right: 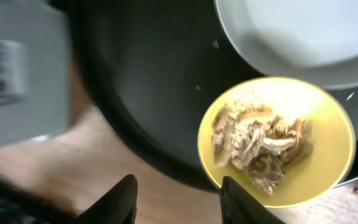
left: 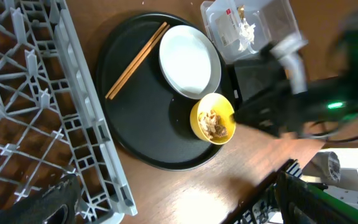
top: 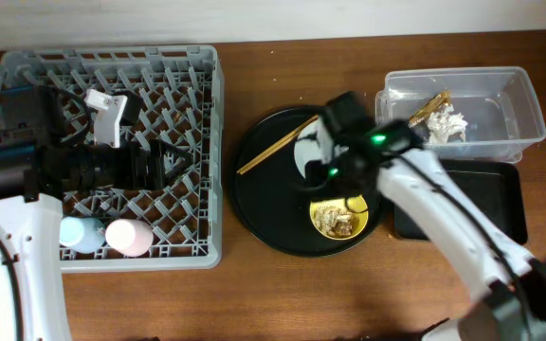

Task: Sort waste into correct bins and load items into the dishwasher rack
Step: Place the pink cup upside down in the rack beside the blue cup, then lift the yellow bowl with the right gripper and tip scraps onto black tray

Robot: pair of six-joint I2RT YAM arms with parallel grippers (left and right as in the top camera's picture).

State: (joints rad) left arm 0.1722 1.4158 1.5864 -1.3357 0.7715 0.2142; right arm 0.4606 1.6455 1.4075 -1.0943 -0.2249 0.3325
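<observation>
The yellow bowl [top: 339,220] holds tan food scraps [right: 260,146] and sits on the round black tray beside the pale grey plate [left: 188,59]. Chopsticks [top: 278,144] lie on that tray's far left. My right gripper [right: 178,190] is half-open, closing and empty, low over the bowl's [right: 334,130] near rim, one finger at the rim. The clear tub [top: 486,114] holds the white napkin [top: 446,123] and brown wrapper [top: 429,106]. The shallow black tray [top: 472,199] lies in front of it. My left gripper [top: 173,163] hovers open over the dishwasher rack [top: 197,114]. A blue cup [top: 81,232] and a pink cup [top: 128,237] sit in the rack.
The round black tray [top: 254,189] lies between the rack and the bins. My right arm [top: 444,227] crosses over the shallow black tray. Bare wooden table [top: 282,294] runs along the front edge.
</observation>
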